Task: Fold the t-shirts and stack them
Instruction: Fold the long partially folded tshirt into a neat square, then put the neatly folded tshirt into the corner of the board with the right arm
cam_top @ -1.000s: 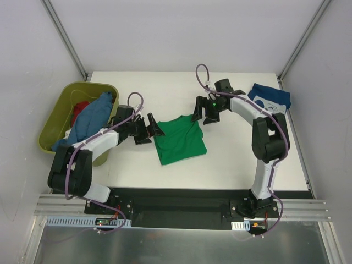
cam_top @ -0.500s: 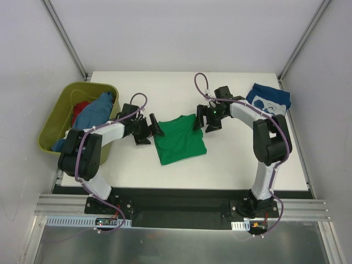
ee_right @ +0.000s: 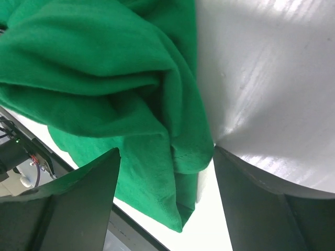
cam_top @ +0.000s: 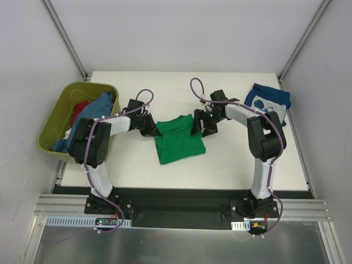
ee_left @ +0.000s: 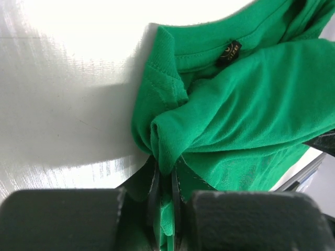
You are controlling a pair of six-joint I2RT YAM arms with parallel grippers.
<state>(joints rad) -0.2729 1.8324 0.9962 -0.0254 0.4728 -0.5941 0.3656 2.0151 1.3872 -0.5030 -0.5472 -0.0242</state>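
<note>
A bright green t-shirt (cam_top: 179,140) lies partly folded in the middle of the white table. My left gripper (cam_top: 150,127) is shut on the shirt's left top edge; the left wrist view shows green cloth (ee_left: 220,120) pinched between the fingers (ee_left: 152,193). My right gripper (cam_top: 199,125) stands open over the shirt's right top corner, with a fold of cloth (ee_right: 157,120) between its wide-apart fingers (ee_right: 84,198). A navy t-shirt with a white print (cam_top: 268,100) lies folded at the back right. Mid-blue (cam_top: 91,118) and red (cam_top: 81,108) t-shirts sit in the tub.
An olive-green plastic tub (cam_top: 63,102) stands at the table's left edge, close to my left arm. Grey walls enclose the table on three sides. The table's front edge (cam_top: 181,187) runs just before the arm bases.
My left gripper has moved down onto the green shirt's edge and closed on it. My right gripper has slid down over the shirt's right corner, still open.
</note>
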